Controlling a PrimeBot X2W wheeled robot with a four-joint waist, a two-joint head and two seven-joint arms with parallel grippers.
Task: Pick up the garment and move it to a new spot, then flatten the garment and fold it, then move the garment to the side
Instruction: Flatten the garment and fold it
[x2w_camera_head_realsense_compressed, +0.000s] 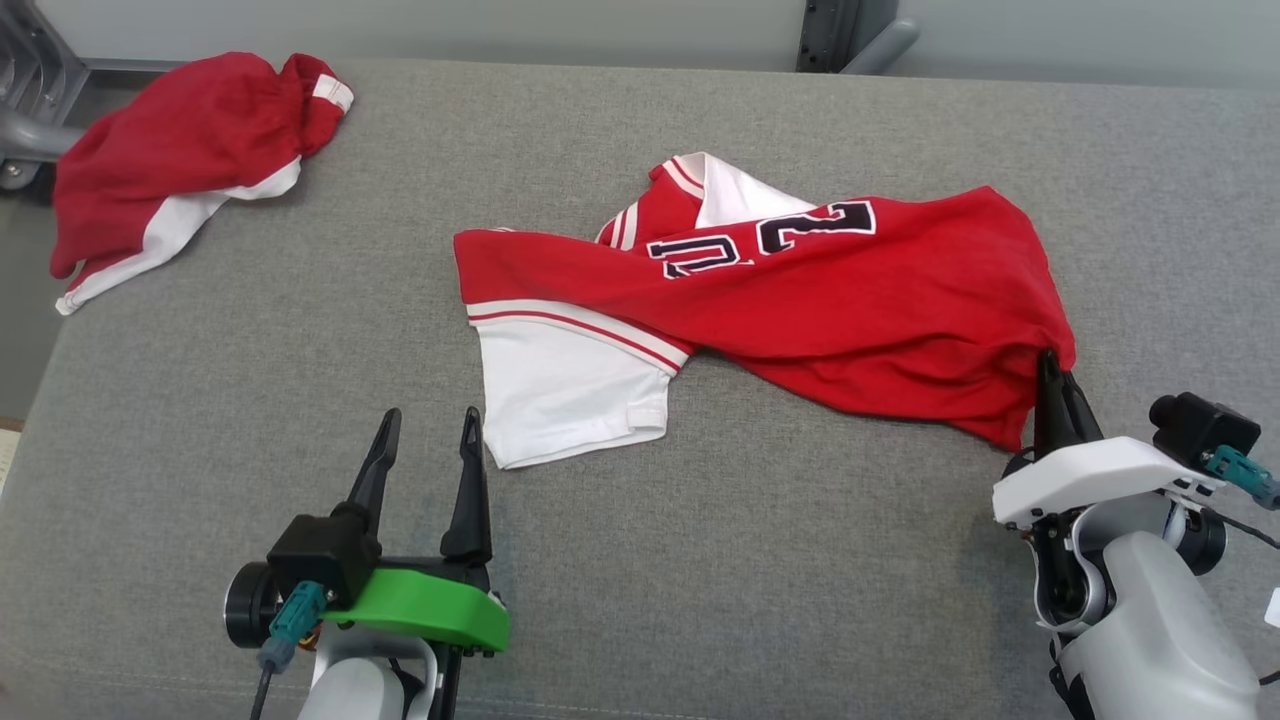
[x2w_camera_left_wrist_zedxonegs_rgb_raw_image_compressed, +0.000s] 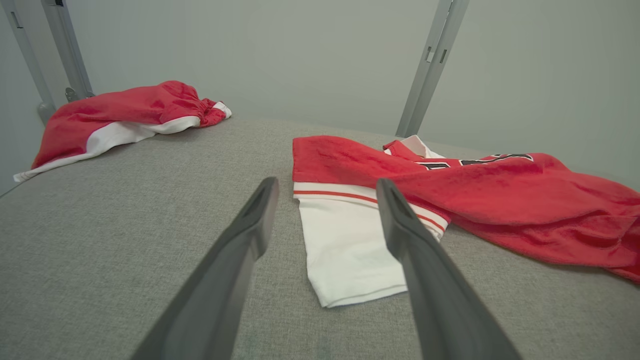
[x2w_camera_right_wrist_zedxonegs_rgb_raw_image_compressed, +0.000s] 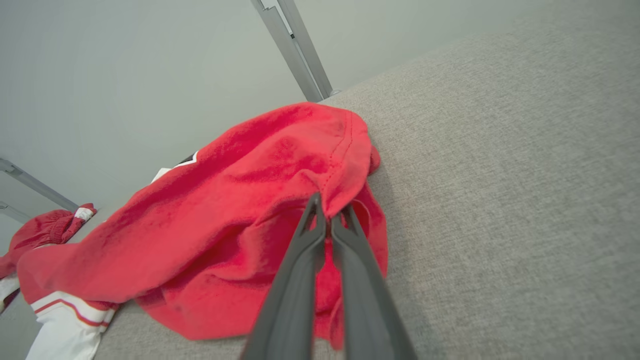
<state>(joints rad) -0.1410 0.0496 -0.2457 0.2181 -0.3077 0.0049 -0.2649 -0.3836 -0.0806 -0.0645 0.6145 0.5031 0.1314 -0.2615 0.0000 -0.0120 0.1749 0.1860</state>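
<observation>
The garment (x2w_camera_head_realsense_compressed: 800, 300) is a red jersey with white sleeves and dark numbers, lying crumpled across the middle of the grey padded table (x2w_camera_head_realsense_compressed: 700, 560). My right gripper (x2w_camera_head_realsense_compressed: 1052, 372) is shut on the jersey's red hem at its right end; the right wrist view shows the fingers pinching a fold of the garment (x2w_camera_right_wrist_zedxonegs_rgb_raw_image_compressed: 240, 240) at the right gripper (x2w_camera_right_wrist_zedxonegs_rgb_raw_image_compressed: 327, 212). My left gripper (x2w_camera_head_realsense_compressed: 430, 425) stands open just left of the white sleeve (x2w_camera_head_realsense_compressed: 570, 390), touching nothing. In the left wrist view the left gripper (x2w_camera_left_wrist_zedxonegs_rgb_raw_image_compressed: 325, 187) frames the sleeve (x2w_camera_left_wrist_zedxonegs_rgb_raw_image_compressed: 350, 250) of the garment (x2w_camera_left_wrist_zedxonegs_rgb_raw_image_compressed: 500, 200).
A second red and white garment (x2w_camera_head_realsense_compressed: 180, 160) lies bunched at the table's far left corner, also seen as a heap (x2w_camera_left_wrist_zedxonegs_rgb_raw_image_compressed: 125, 115) in the left wrist view. Metal frame posts (x2w_camera_left_wrist_zedxonegs_rgb_raw_image_compressed: 435, 60) rise behind the table against a pale wall.
</observation>
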